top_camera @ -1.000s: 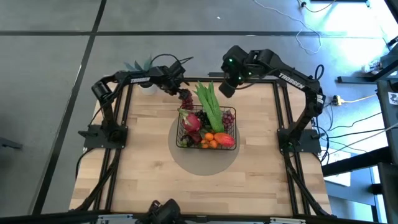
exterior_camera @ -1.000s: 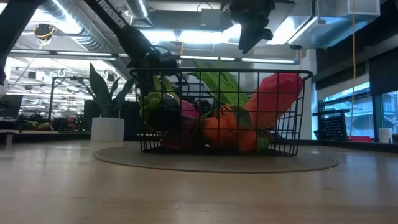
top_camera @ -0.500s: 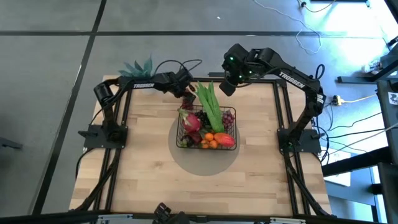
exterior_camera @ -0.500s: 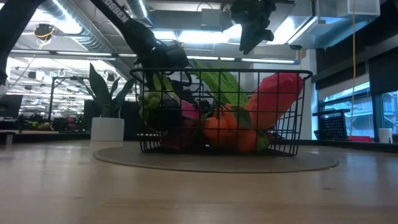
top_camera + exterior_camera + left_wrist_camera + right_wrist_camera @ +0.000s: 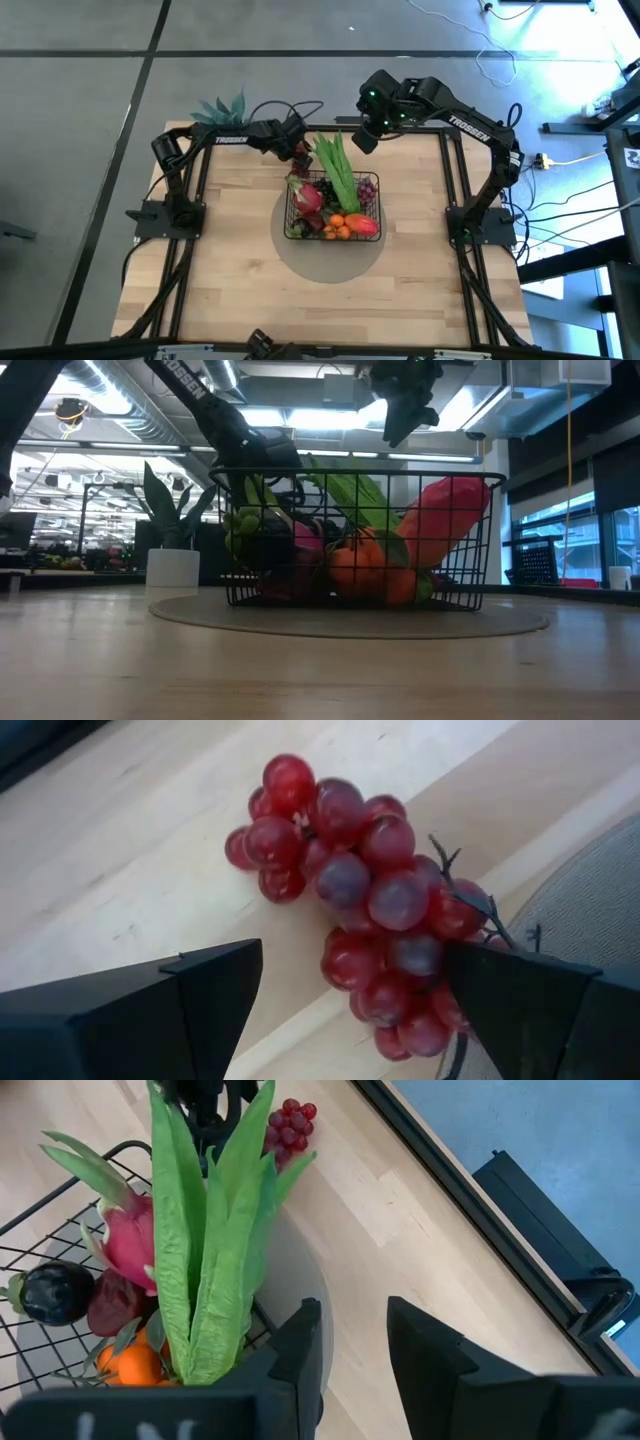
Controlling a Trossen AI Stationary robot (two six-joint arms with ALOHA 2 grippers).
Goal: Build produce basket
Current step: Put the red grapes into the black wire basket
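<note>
Filling is nearly done: basket (image 5: 331,208) holds most produce, 1 red grape bunch (image 5: 365,900) lies outside at 11 o'clock between wide left jaws (image 5: 350,1005); right jaws (image 5: 355,1345) hover narrowly parted, empty.

The left gripper (image 5: 297,152) is hiding the red grape bunch (image 5: 365,910) overhead; the basket (image 5: 60,1270) is running past the right wrist view's edge.

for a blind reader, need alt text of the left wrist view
A red grape bunch lies on the wooden table, at the edge of a grey mat. The left tool hangs open over it, one dark finger on either side.
</note>
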